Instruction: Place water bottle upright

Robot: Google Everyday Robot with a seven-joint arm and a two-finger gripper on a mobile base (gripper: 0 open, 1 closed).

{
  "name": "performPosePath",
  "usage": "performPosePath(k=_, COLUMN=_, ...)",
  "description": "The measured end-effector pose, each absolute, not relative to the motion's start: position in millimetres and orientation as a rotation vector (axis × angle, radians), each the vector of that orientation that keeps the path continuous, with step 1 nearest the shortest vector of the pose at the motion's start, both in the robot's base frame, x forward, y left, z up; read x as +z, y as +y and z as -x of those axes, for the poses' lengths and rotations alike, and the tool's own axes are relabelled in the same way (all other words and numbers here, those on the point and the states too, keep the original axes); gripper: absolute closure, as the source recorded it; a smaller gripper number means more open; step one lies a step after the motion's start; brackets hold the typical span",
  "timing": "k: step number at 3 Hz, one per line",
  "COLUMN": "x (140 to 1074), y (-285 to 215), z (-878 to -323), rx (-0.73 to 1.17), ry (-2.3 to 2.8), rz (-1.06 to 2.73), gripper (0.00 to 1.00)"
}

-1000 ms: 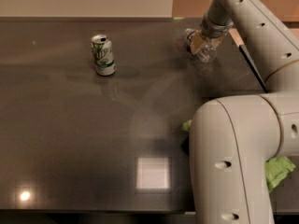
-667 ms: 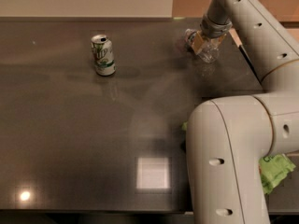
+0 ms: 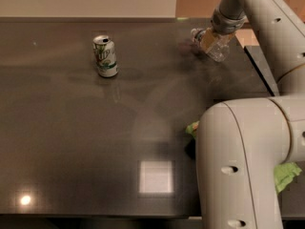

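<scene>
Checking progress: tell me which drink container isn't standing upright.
The water bottle, tilted in the tool at the table's far right; the soda can stands upright.

Your arm bends at a bulky elbow on the near right; the forearm reaches far right, where your gripper [image 3: 213, 41] hangs pointing down.

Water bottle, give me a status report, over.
Claw at far right of the dark table, gripping the slim clear plastic water bottle. Bottle tilted, white cap pointing left, not upright yet. Green-and-white soda can stands well left, not in the way.
</scene>
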State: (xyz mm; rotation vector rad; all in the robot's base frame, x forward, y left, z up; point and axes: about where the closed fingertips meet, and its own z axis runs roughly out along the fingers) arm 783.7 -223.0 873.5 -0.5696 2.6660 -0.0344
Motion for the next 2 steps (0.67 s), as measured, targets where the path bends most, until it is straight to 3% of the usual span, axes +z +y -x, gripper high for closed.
performPosePath(k=2, x=909, y=-204, z=-763, rx=0.074, ry=2.542, rz=0.734, gripper=1.0)
